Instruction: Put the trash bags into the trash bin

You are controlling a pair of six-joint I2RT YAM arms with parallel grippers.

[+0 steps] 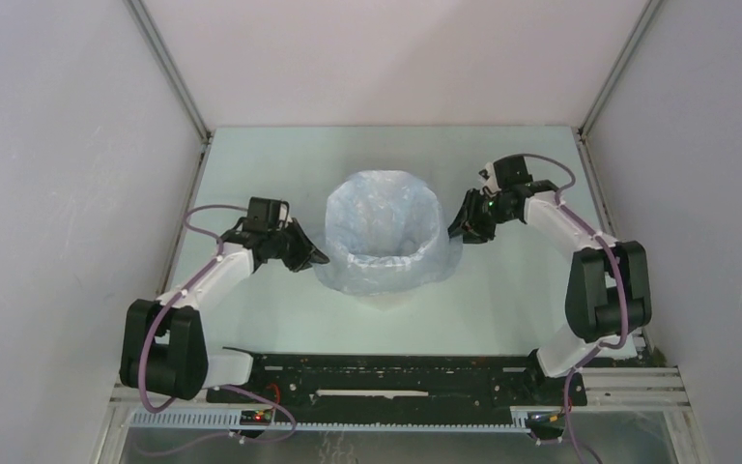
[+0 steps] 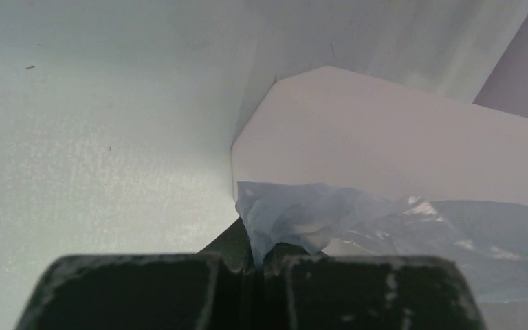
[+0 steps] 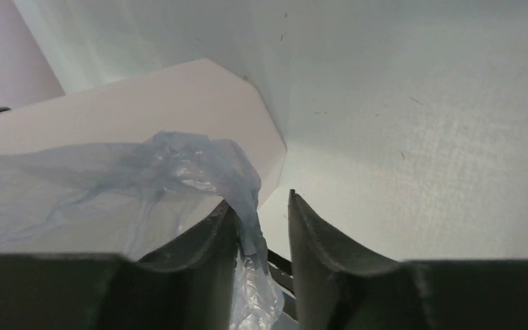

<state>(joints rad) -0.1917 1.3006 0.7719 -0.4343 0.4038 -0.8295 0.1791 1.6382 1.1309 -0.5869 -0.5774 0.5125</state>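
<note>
The white faceted trash bin (image 1: pixel 386 296) stands mid-table. The pale-blue trash bag (image 1: pixel 384 232) lines it and is folded down over its rim. My left gripper (image 1: pixel 314 259) is at the bin's left side, shut on a pinch of the bag's edge (image 2: pixel 295 216) against the bin wall (image 2: pixel 385 137). My right gripper (image 1: pixel 459 230) is at the bin's right side with its jaws apart. A strand of bag film (image 3: pixel 244 185) hangs along its left finger (image 3: pixel 206 237), beside the bin wall (image 3: pixel 144 103). The bag film shows between the gripper fingers in both wrist views, left (image 2: pixel 258 265) and right (image 3: pixel 261 206).
The pale table (image 1: pixel 522 290) is enclosed by grey walls on the left, right and back. A black rail (image 1: pixel 377 372) with the arm bases runs along the near edge.
</note>
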